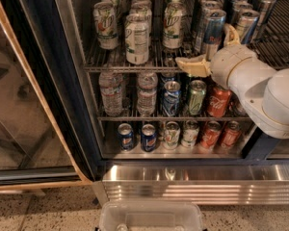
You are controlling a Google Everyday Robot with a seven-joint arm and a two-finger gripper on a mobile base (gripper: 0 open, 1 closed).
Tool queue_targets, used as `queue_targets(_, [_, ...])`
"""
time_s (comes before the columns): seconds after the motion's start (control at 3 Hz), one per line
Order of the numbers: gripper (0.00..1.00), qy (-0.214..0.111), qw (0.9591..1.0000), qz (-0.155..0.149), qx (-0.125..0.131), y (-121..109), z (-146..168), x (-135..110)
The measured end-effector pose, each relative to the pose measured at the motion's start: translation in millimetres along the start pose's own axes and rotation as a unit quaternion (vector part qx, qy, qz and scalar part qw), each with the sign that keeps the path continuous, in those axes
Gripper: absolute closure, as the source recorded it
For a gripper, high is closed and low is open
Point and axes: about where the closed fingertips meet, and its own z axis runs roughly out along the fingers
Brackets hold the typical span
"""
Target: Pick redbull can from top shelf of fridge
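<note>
Fridge [43, 81] top shelf [115, 65], gripper [205, 45] at its front, fingers [195, 65] spread around one redbull can [214, 27]

Steering from afar, I saw the gripper [204, 44] at the top shelf [135, 67] in matt cream plastic, and the arm [260, 85] behind it in a smooth, glossy white shell. The redbull can [213, 30] by it was shiny metal with glossy print. The shelf was bright chrome wire. The fridge [58, 81] frame was dark and semi-gloss, its base panel [197, 182] ribbed stainless steel, its door [14, 129] reflective glass. The bottles [111, 93] were clear plastic, the floor [38, 211] smooth speckled stone.
</note>
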Motion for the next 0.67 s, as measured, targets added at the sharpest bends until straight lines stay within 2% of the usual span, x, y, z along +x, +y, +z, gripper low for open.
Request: queue_targets(0.67, [0.17, -0.008, 0.9997, 0.006, 0.023, -3.6, -5.1, 0.8])
